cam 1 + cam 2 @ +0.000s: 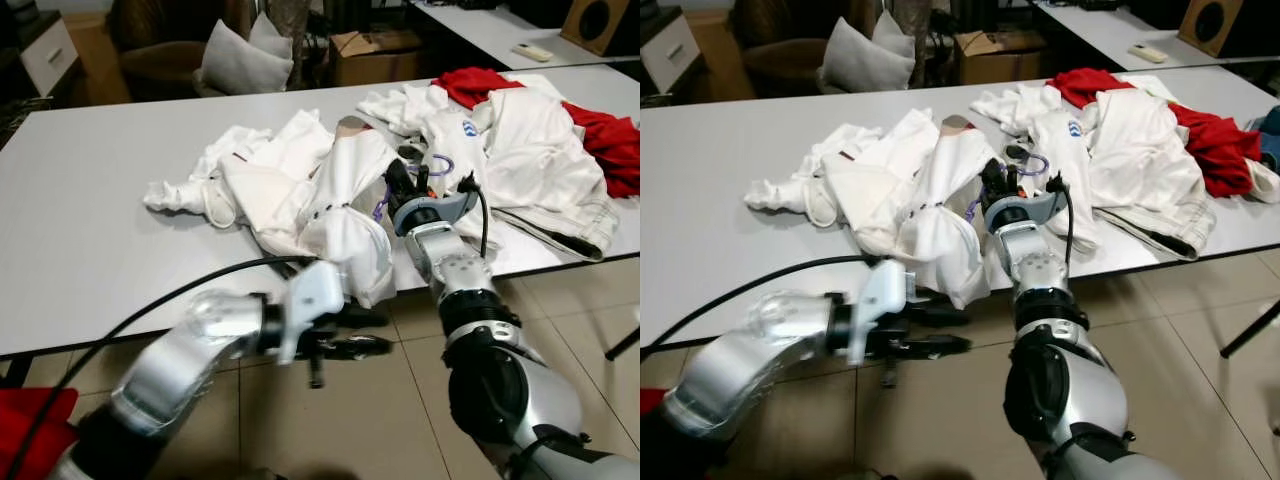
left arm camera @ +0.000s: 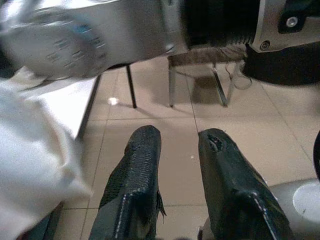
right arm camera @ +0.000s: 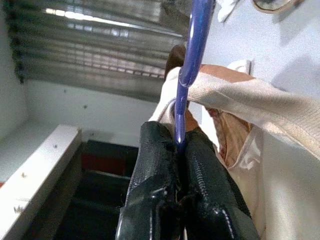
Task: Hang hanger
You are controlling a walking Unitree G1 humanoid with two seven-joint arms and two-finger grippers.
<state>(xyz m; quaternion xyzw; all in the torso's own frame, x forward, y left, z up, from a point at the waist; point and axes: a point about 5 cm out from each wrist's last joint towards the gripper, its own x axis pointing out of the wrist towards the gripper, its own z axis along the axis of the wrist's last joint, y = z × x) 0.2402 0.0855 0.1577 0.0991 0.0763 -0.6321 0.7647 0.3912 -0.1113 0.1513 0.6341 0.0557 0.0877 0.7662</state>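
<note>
Right gripper [image 3: 180,142] pinching a purple hanger [image 3: 192,55] with jaws closed among white clothes [image 1: 330,200] on the table [image 1: 90,200], left gripper [image 2: 177,150] hovering below the table edge, jaws narrowly apart and holding nothing

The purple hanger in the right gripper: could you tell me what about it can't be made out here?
- Hanger: the right wrist view's top edge cuts its upper part.
- Its shoulders: buried in the white garment in the eye views.
- Its neck: pinched between the right gripper's fingers.
</note>
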